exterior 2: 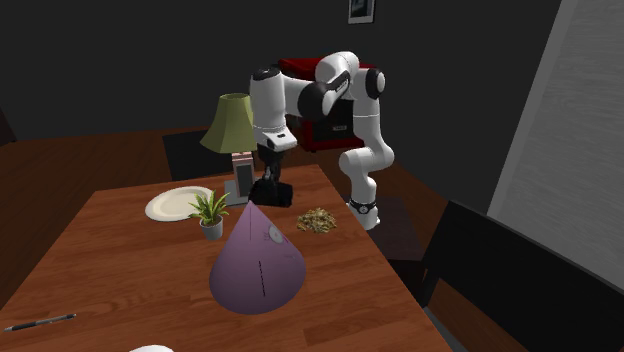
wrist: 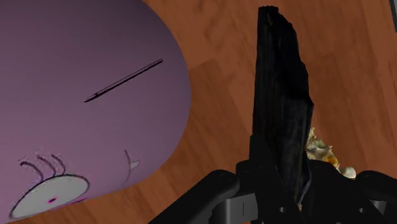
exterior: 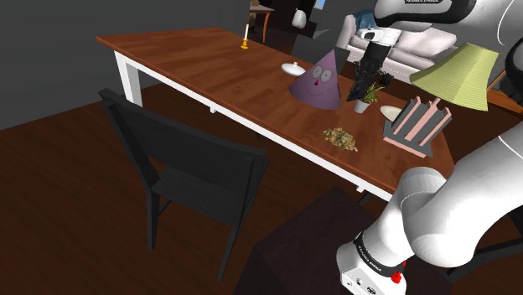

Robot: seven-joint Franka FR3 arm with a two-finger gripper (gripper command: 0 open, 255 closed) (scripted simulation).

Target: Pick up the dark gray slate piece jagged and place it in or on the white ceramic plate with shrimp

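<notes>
- Dim room w/ dark grey walls and dark wood floor; long reddish-brown wooden table (exterior: 193, 54) on a white frame, black chair (exterior: 189, 168) drawn up at its long side.
- Landmark: big purple cone w/ cartoon face (exterior: 318, 81), standing upright mid-table.
- All-black gripper (wrist: 280, 175) sits just beside the cone, on the shoulder view's right of it, pointing down at the tabletop.
- Fingers are clamped on the dark grey jagged slate piece (wrist: 280, 89); slab runs lengthwise out from between them, rough broken edges showing.
- Slate hangs close by the cone's flank, not touching it. Can't tell whether its lower end clears the wood.
- Heap of tan curled shrimp (exterior: 340, 137) lies on the table near the cone, on the stand's side of it; in wrist view it peeks out just behind the slate. Plate under the heap can't be made out.
- Small green potted plant in a white pot (exterior: 363, 99): near the cone, close under the gripper in shoulder view.
- Plain pale round plate (exterior 2: 175, 204): beyond the plant from the cone, nothing on it.
- Lamp w/ pink slatted base (exterior: 416, 124) and olive-green shade (exterior: 457, 75): further from the cone, toward the table's end by the arm.
- Small white lidded dish (exterior: 291, 69): just beside the cone on the shoulder view's left.
- Yellow candle (exterior: 244, 40): well apart from the cone, at the table's far edge.
- Dark pen (exterior 2: 40, 322): well apart from the cone, on the side away from the arm.
</notes>
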